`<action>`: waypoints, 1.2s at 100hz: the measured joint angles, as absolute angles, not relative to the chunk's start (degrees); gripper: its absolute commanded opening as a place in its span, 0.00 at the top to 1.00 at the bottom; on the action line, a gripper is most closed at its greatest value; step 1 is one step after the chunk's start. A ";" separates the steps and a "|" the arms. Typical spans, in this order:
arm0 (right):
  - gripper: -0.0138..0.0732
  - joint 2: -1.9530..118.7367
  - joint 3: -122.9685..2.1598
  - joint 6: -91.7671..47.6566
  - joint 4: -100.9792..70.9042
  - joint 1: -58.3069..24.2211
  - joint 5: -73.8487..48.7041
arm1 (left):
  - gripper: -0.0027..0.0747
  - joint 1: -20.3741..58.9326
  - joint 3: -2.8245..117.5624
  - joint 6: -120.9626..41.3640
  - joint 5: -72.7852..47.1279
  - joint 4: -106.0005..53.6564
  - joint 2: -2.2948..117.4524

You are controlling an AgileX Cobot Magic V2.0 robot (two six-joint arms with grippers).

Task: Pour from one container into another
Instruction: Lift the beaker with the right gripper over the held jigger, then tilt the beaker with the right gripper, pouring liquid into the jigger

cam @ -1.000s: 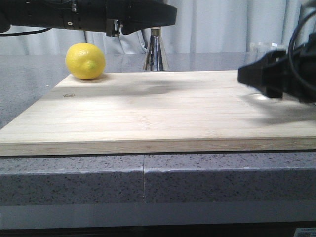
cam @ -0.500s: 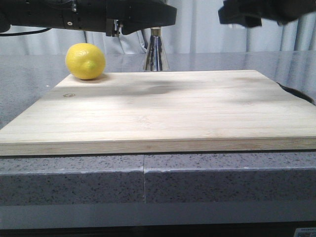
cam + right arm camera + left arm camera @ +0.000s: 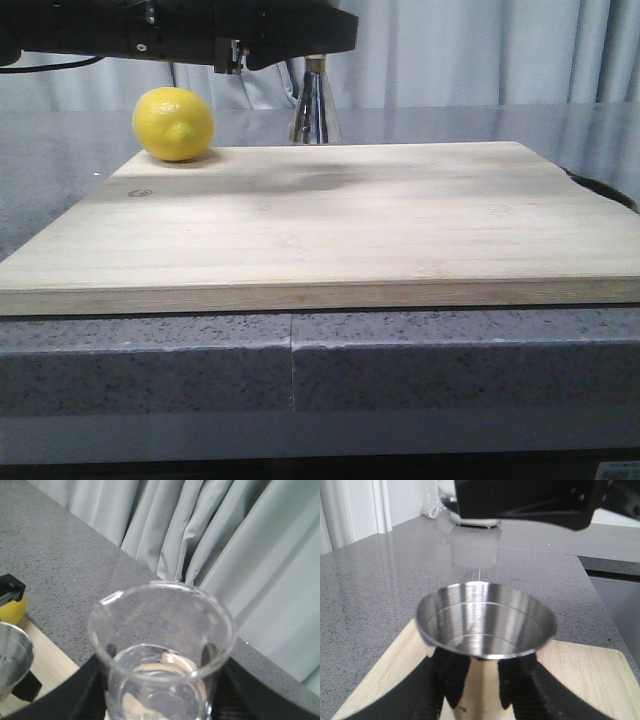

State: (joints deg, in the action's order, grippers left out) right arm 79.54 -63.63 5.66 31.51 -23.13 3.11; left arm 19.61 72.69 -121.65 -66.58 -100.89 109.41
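Seemingly each end effector clamped: left (image 3: pixel 475 690) on jigger (image 3: pixel 485 622), right (image 3: pixel 157 700) on beaker (image 3: pixel 161 645).

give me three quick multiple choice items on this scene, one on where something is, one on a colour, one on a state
1. Where is the lemon on the cutting board?
A. far left corner
B. near right corner
C. dead centre

2. What colour is the jigger?
A. matte black
B. shiny silver
C. bright red

3. What is the right end effector doing?
A. hanging open and empty
B. shut on the lemon
C. shut on the glass beaker

Answers:
1. A, since the front view shows the lemon at the board's far left.
2. B, since the left wrist view shows polished steel.
3. C, since the right wrist view shows dark fingers on both sides of the beaker.
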 measured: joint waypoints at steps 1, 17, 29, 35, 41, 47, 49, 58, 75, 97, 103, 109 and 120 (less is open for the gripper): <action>0.47 79.55 -63.81 5.66 31.93 -23.30 2.99 | 0.63 19.61 72.69 -121.65 -66.58 -100.89 109.41; 0.47 81.11 -66.77 5.66 37.44 -25.83 -0.45 | 0.63 19.61 72.69 -121.65 -66.58 -100.89 109.41; 0.47 82.11 -67.67 5.66 43.01 -27.26 -2.41 | 0.63 19.61 72.69 -121.65 -66.58 -100.89 109.41; 0.47 82.44 -67.79 5.66 45.46 -27.79 -2.77 | 0.63 19.61 72.69 -121.65 -66.58 -100.89 109.41; 0.47 82.56 -67.88 5.66 47.49 -27.92 -2.77 | 0.63 19.61 72.69 -121.65 -66.58 -100.89 109.41; 0.47 82.64 -67.92 5.66 48.81 -28.14 -2.92 | 0.63 19.61 72.69 -121.65 -66.58 -100.89 109.41; 0.47 82.64 -67.92 5.66 49.19 -28.14 -3.10 | 0.63 19.61 72.69 -121.65 -66.58 -100.89 109.41; 0.47 82.64 -67.92 5.66 50.80 -28.14 -3.29 | 0.63 19.61 72.69 -121.65 -66.58 -100.89 109.41; 0.47 83.31 -67.92 5.66 54.37 -28.14 -3.29 | 0.63 19.61 72.69 -121.65 -66.58 -100.89 109.41; 0.47 84.43 -67.92 5.66 59.08 -28.14 -3.04 | 0.63 19.61 72.69 -121.65 -66.58 -100.89 109.41; 0.47 84.72 -67.92 5.66 60.37 -28.14 -2.76 | 0.63 19.61 72.69 -121.65 -66.58 -100.89 109.41; 0.47 85.14 -67.92 5.66 61.70 -28.14 -2.66 | 0.63 19.61 72.69 -121.65 -66.58 -100.89 109.41; 0.47 85.40 -67.92 5.66 64.05 -28.14 -2.18 | 0.63 19.61 72.69 -121.65 -66.58 -100.89 109.41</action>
